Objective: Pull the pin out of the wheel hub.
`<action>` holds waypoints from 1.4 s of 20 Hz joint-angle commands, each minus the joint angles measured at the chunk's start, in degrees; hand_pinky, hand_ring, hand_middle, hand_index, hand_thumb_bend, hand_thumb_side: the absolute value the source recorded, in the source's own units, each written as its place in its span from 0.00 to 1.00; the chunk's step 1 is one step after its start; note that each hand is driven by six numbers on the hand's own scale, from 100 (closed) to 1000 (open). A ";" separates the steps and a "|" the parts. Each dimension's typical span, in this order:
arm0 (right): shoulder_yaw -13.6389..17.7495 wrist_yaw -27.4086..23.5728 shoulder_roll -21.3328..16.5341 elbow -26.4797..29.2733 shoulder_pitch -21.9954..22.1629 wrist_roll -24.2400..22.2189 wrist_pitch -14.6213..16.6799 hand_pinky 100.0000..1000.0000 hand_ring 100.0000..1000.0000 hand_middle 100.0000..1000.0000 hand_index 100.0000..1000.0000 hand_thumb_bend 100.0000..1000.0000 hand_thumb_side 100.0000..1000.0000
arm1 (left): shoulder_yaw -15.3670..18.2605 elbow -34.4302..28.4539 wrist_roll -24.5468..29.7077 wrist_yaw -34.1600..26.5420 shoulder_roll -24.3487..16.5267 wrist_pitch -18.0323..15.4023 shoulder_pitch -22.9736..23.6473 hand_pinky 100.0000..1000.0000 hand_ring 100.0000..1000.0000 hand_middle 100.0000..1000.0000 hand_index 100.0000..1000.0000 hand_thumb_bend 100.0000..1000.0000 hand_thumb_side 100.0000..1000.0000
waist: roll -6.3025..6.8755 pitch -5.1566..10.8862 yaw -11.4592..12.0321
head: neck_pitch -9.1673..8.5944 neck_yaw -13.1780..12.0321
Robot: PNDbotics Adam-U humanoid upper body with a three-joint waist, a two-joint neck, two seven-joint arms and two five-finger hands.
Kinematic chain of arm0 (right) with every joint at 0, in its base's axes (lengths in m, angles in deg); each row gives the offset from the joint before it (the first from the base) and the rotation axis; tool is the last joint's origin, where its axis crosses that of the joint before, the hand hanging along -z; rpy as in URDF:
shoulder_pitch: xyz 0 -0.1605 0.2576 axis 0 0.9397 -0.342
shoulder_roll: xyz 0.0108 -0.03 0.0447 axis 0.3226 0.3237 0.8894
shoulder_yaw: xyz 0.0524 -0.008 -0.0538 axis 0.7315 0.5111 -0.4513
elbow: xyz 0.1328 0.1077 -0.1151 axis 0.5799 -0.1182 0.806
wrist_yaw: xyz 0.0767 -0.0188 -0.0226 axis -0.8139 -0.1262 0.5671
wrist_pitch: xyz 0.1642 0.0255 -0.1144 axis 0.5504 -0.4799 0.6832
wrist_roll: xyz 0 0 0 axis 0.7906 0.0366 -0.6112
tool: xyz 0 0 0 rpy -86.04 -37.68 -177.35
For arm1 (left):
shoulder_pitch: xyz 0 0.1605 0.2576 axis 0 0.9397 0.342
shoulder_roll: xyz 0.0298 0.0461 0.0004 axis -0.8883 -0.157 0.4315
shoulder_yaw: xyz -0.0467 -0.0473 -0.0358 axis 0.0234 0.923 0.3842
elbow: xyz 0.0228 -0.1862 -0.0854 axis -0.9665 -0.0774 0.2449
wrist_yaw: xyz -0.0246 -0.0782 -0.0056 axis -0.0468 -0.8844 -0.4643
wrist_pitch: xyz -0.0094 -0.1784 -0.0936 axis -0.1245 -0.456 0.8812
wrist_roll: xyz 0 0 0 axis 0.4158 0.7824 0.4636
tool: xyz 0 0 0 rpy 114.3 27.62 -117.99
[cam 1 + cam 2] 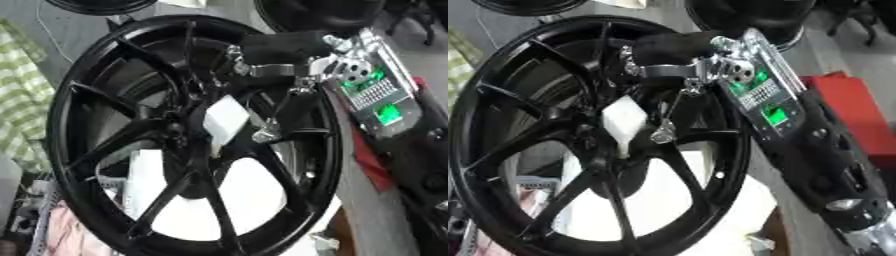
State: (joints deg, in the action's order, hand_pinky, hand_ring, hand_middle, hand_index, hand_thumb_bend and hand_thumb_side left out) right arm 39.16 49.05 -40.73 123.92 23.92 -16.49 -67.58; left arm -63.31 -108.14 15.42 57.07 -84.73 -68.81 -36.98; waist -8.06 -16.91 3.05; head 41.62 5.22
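Centrally, glossy black spoked wheel hub [188,135], right hand [677,52], fingers curled round blocky white pin [623,122].

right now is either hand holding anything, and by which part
The right hand reaches to the white pin at the wheel hub, fingers at its upper end; whether they close on it cannot be told.

The large black spoked wheel [175,135] looks like glossy painted metal. A matt white plastic-looking block [226,120] sits at its hub; at nine o'clock hangs soft green checked cloth [22,95].
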 commanded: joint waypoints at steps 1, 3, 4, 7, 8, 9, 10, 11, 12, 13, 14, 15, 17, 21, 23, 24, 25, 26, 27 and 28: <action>1.02 -1.18 -0.56 1.54 -0.68 -0.91 0.46 0.73 0.67 0.34 0.50 0.31 0.00 | 0.51 -1.18 -0.08 0.02 -0.45 0.02 -0.51 0.79 0.53 0.50 0.68 0.00 0.68 | 0.41 1.01 -0.08 | -0.49 0.17; 1.21 -1.70 -0.64 1.83 -0.77 -0.72 -0.02 0.72 0.66 0.33 0.48 0.31 0.00 | 0.56 -1.18 -0.12 0.00 -0.45 0.05 -0.47 0.79 0.53 0.50 0.68 0.00 0.68 | 0.43 1.10 -0.11 | -0.43 0.20; 1.35 -2.05 -0.74 2.03 -0.88 -0.57 -0.34 0.72 0.66 0.32 0.48 0.31 0.00 | 0.58 -1.18 -0.14 -0.01 -0.46 0.05 -0.45 0.79 0.53 0.50 0.68 0.00 0.68 | 0.44 1.17 -0.15 | -0.41 0.20; 1.77 -2.95 -1.18 2.78 -1.33 -0.05 -1.32 0.72 0.65 0.30 0.46 0.30 0.00 | 0.59 -1.18 -0.17 -0.05 -0.50 0.05 -0.44 0.79 0.53 0.50 0.68 0.00 0.68 | 0.50 1.35 -0.22 | -0.34 0.24; 1.89 -3.14 -1.36 3.04 -1.49 0.08 -1.58 0.71 0.64 0.30 0.45 0.30 0.00 | 0.60 -1.18 -0.19 -0.06 -0.52 0.05 -0.42 0.79 0.53 0.50 0.68 0.00 0.68 | 0.52 1.42 -0.22 | -0.32 0.27; 2.03 -3.29 -1.57 3.30 -1.66 0.22 -1.81 0.71 0.64 0.29 0.45 0.30 0.00 | 0.61 -1.18 -0.21 -0.08 -0.52 0.05 -0.41 0.79 0.53 0.50 0.68 0.00 0.68 | 0.53 1.49 -0.23 | -0.30 0.28; 2.21 -3.41 -1.80 3.56 -1.86 0.40 -2.03 0.71 0.64 0.29 0.45 0.30 0.00 | 0.62 -1.18 -0.22 -0.09 -0.53 0.05 -0.38 0.79 0.53 0.50 0.68 0.00 0.68 | 0.54 1.58 -0.23 | -0.30 0.29; 2.38 -3.55 -2.01 3.82 -2.06 0.60 -2.23 0.71 0.64 0.28 0.44 0.30 0.00 | 0.62 -1.18 -0.22 -0.10 -0.52 0.06 -0.37 0.79 0.53 0.50 0.68 0.00 0.68 | 0.55 1.65 -0.24 | -0.30 0.30; 2.54 -3.67 -2.21 4.09 -2.25 0.80 -2.39 0.71 0.63 0.28 0.44 0.30 0.00 | 0.63 -1.18 -0.23 -0.10 -0.52 0.07 -0.35 0.79 0.53 0.50 0.68 0.00 0.68 | 0.55 1.71 -0.24 | -0.28 0.30; 2.69 -3.87 -2.38 4.33 -2.42 0.99 -2.60 0.71 0.63 0.28 0.44 0.30 0.00 | 0.64 -1.18 -0.24 -0.11 -0.52 0.08 -0.34 0.79 0.53 0.50 0.68 0.00 0.68 | 0.56 1.78 -0.25 | -0.25 0.31; 2.85 -4.12 -2.53 4.53 -2.60 1.16 -2.87 0.71 0.63 0.28 0.43 0.30 0.00 | 0.65 -1.18 -0.25 -0.12 -0.53 0.07 -0.33 0.79 0.53 0.50 0.68 0.00 0.68 | 0.57 1.85 -0.26 | -0.20 0.33; 3.03 -4.38 -2.68 4.73 -2.77 1.32 -3.16 0.71 0.63 0.28 0.43 0.30 0.00 | 0.66 -1.18 -0.26 -0.14 -0.56 0.05 -0.32 0.79 0.53 0.50 0.68 0.00 0.68 | 0.58 1.91 -0.27 | -0.17 0.36; 3.46 -5.06 -3.03 5.15 -3.17 1.65 -3.81 0.71 0.63 0.28 0.43 0.30 0.00 | 0.67 -1.18 -0.27 -0.17 -0.60 0.02 -0.31 0.79 0.53 0.50 0.68 0.00 0.68 | 0.57 2.03 -0.31 | -0.12 0.44; 4.15 -6.95 -3.80 6.02 -3.89 1.91 -5.00 0.71 0.62 0.27 0.42 0.31 0.00 | 0.65 -1.18 -0.26 -0.23 -0.60 0.08 -0.31 0.79 0.53 0.50 0.68 0.00 0.68 | 0.53 2.23 -0.36 | -0.29 0.70; 4.77 -8.19 -4.37 6.10 -4.47 2.06 -5.86 0.72 0.62 0.27 0.42 0.31 0.00 | 0.64 -1.18 -0.24 -0.24 -0.59 0.11 -0.25 0.79 0.53 0.50 0.68 0.00 0.68 | 0.56 2.38 -0.33 | -0.36 1.19; 5.15 -8.93 -4.68 5.87 -4.83 2.15 -6.46 0.72 0.62 0.26 0.42 0.31 0.00 | 0.65 -1.18 -0.25 -0.26 -0.59 0.11 -0.25 0.79 0.53 0.50 0.68 0.00 0.68 | 0.57 2.48 -0.29 | -0.57 1.61; 5.50 -9.76 -4.99 5.55 -5.18 2.18 -7.10 0.72 0.62 0.26 0.41 0.31 0.00 | 0.67 -1.18 -0.26 -0.29 -0.60 0.11 -0.25 0.79 0.53 0.50 0.68 0.00 0.68 | 0.58 2.57 -0.25 | -0.81 1.97; 5.93 -10.61 -5.31 5.21 -5.52 2.24 -7.76 0.73 0.62 0.26 0.41 0.30 0.00 | 0.68 -1.18 -0.28 -0.32 -0.60 0.12 -0.24 0.79 0.53 0.50 0.68 0.00 0.68 | 0.59 2.65 -0.23 | -1.01 2.25; 6.45 -11.45 -5.61 4.84 -5.84 2.37 -8.45 0.73 0.62 0.26 0.41 0.30 0.00 | 0.70 -1.18 -0.30 -0.35 -0.59 0.11 -0.25 0.79 0.53 0.50 0.68 0.00 0.68 | 0.61 2.72 -0.22 | -1.20 2.48; 7.04 -12.27 -5.83 4.36 -6.10 2.51 -9.18 0.74 0.62 0.25 0.41 0.28 0.00 | 0.71 -1.18 -0.32 -0.38 -0.59 0.10 -0.26 0.79 0.53 0.50 0.68 0.00 0.68 | 0.63 2.78 -0.21 | -1.42 2.75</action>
State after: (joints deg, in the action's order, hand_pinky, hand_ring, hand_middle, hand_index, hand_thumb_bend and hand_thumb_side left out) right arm 44.85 38.07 -44.81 128.20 18.94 -14.22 -75.96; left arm -63.12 -108.14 15.28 56.85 -84.73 -68.70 -36.94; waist -8.06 -15.52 2.85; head 41.09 7.50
